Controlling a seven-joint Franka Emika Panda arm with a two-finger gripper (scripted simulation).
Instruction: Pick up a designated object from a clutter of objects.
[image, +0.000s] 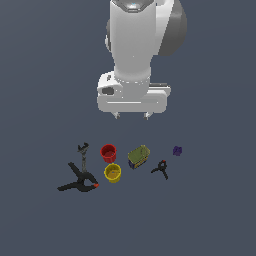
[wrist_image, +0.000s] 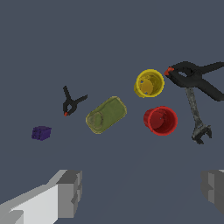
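The small dark purple block (image: 177, 150) sits on the floor at the exterior view's right end of the clutter; it also shows in the wrist view (wrist_image: 41, 133). Beside it lie a small black clamp (image: 160, 169), an olive-yellow box (image: 138, 156), a red cup (image: 108, 152), a yellow cup (image: 113, 173), a grey wrench (image: 83, 153) and a large black clamp (image: 78, 182). My gripper (image: 132, 116) is open and empty, well above the clutter, over the box and to the left of the block. Its fingers (wrist_image: 70, 192) show wide apart in the wrist view.
The objects rest on a plain dark grey floor (image: 210, 215). In the wrist view the small clamp (wrist_image: 70, 103), box (wrist_image: 106, 115), red cup (wrist_image: 161, 120), yellow cup (wrist_image: 149, 83), wrench (wrist_image: 197, 118) and large clamp (wrist_image: 194, 78) are all apart from the block.
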